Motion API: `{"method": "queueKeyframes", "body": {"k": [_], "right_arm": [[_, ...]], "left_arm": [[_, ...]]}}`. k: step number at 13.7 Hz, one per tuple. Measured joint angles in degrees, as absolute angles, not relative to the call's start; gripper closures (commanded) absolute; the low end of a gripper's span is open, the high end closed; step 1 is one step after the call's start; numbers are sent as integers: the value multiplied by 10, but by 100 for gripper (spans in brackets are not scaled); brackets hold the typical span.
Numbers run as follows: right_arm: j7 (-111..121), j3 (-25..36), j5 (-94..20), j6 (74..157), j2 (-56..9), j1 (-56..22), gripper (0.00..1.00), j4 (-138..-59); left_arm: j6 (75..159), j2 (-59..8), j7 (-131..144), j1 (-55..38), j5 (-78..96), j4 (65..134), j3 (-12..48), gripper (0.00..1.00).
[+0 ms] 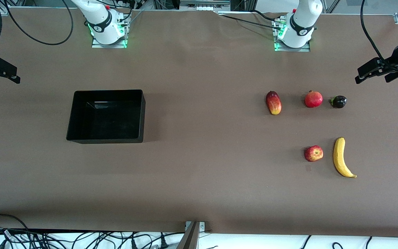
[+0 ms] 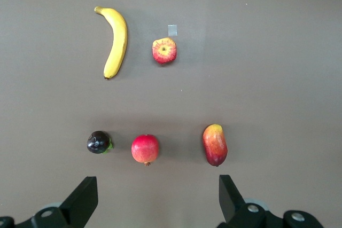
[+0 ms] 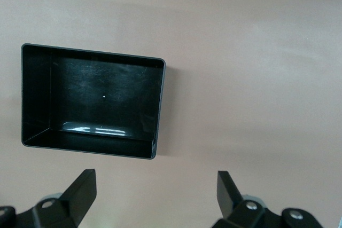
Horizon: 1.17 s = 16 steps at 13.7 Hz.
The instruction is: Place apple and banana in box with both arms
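Nothing is picked up yet; I judge this the very start, before any reach. My left claw (image 1: pixel 371 71) hangs spread wide and empty over the left arm's end of the table (image 1: pixel 199 173), and my right claw (image 1: pixel 0 71) hangs just as wide and empty over the right arm's end.

The apple (image 1: pixel 313 153) lies on the table just beside the banana (image 1: pixel 341 157), the banana at its 3 o'clock in the front view. The mango (image 1: pixel 273 102), pomegranate (image 1: pixel 313 99) and a dark fruit (image 1: pixel 338 101) sit in a row toward 12 o'clock of them, farther from the front camera. The box (image 1: pixel 106 95) stands empty, well apart, toward the right arm's end.

Next, I think my left claw must come down over the apple or banana, avoiding the lookalikes.
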<state>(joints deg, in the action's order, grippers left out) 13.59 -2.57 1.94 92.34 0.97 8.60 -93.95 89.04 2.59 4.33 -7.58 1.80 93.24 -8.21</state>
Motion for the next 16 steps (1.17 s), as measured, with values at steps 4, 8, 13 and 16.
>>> {"method": "queueKeyframes", "body": {"k": [4,8,13,16], "right_arm": [[136,-26,19,923,10,86,0,-939],[136,-26,19,924,10,86,0,-939],[136,-26,19,900,-1,86,0,-940],[137,-27,19,876,-14,86,0,-939]], "left_arm": [[890,26,44,-76,18,932,-82,0],[890,26,45,-76,18,932,-82,0],[918,3,49,-76,18,936,-82,0],[968,-35,56,-76,18,942,-80,0]]}}
